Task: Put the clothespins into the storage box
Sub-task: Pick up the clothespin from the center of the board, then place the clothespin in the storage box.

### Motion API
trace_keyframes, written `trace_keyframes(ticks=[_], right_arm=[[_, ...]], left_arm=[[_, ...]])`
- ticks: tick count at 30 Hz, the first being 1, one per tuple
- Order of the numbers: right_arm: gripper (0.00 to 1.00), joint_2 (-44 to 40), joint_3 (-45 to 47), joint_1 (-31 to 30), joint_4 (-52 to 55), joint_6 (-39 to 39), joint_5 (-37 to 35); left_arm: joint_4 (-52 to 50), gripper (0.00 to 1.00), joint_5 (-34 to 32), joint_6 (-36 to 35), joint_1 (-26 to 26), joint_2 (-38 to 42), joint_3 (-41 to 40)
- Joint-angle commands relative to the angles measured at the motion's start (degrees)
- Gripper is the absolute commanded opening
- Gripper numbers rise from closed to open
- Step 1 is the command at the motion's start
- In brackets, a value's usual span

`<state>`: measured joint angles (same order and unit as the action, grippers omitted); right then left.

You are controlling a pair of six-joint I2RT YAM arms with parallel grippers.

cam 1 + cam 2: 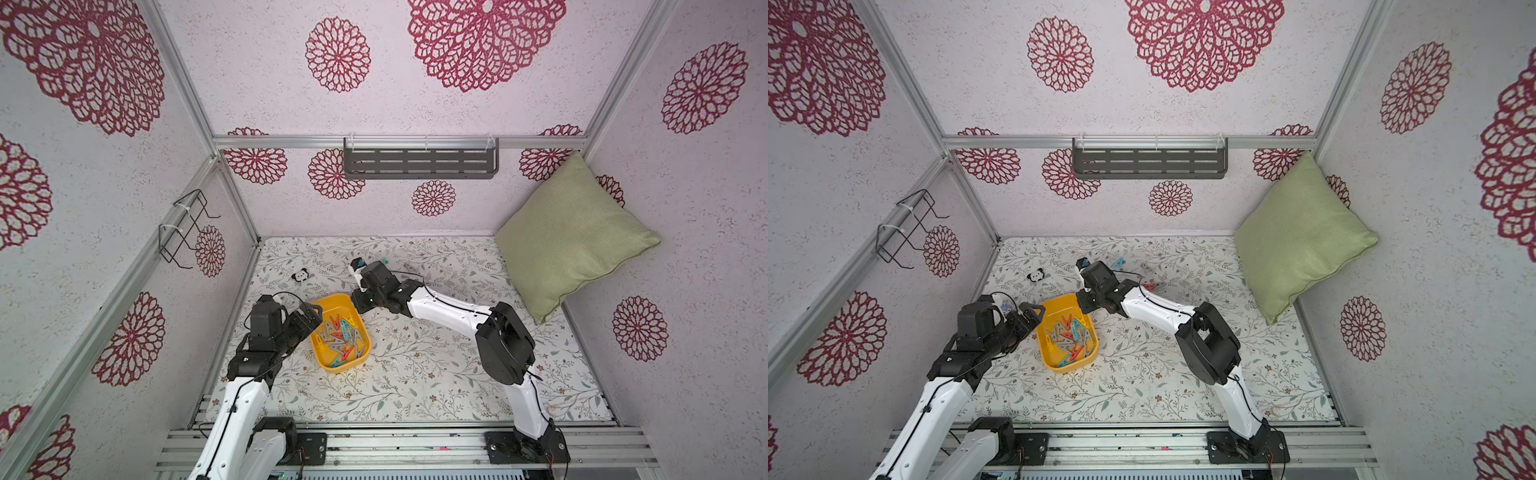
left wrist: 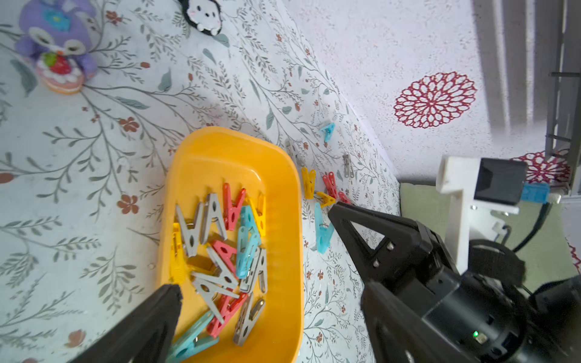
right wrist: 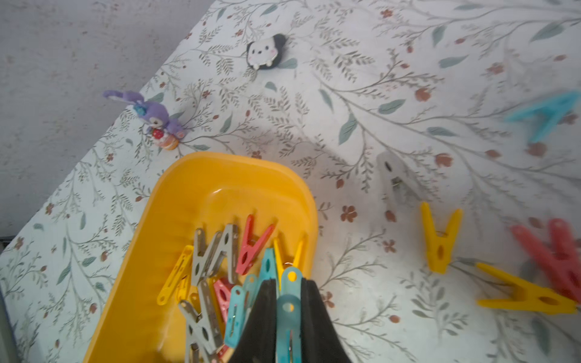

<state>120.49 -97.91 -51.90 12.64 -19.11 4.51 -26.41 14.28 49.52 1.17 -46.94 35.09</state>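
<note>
**Op:** Status, pls?

**Insp:** Step in hand: carry-and-drop. Your right gripper (image 3: 288, 283) is clamped on a teal clothespin (image 3: 287, 327). It hangs at the right rim of the storage box (image 3: 201, 188), pin tip just over the edge. Your left gripper (image 1: 311, 322) stands wide open with nothing in it, at the box's left side. The box sits left of table centre. A heap of clothespins (image 2: 226, 251) lies inside, toward the near end.

**Op:** What's left?

**Insp:** Several loose pins on the cloth (image 1: 415, 374), right of and beyond the box: yellow ones (image 3: 440, 245), red pair (image 3: 553, 251), grey one (image 3: 394, 176), teal one (image 3: 547, 113).

**Op:** Next move?

**Insp:** My judgement: shift your right gripper a bit further left so the pin is fully inside the rim, then release. Keep your left arm clear, since the two grippers are near each other.
</note>
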Motion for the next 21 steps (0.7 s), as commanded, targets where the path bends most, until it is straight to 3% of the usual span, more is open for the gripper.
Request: trace_keyframes(ticks=[1, 10, 14, 21], right_arm=[[0.12, -2.89, 0.5, -1.29, -2.79, -2.32, 4.95], [0.44, -5.72, 2.09, -1.63, -3.67, -1.22, 3.49], [0.46, -7.25, 2.41, -0.06, -3.2, -0.66, 0.24], [0.42, -6.71, 1.6, 5.88, -0.6, -0.79, -4.76]], left_arm=[[-1.45, 0.97, 3.19, -1.61, 2.62, 1.29, -1.55], [0.83, 0.97, 6.68, 0.52, 2.9, 0.55, -2.13], [2.85, 0.97, 7.15, 1.64, 1.06, -0.88, -2.31], [6.2, 0.97, 4.03, 3.45, -6.86, -4.89, -0.41]])
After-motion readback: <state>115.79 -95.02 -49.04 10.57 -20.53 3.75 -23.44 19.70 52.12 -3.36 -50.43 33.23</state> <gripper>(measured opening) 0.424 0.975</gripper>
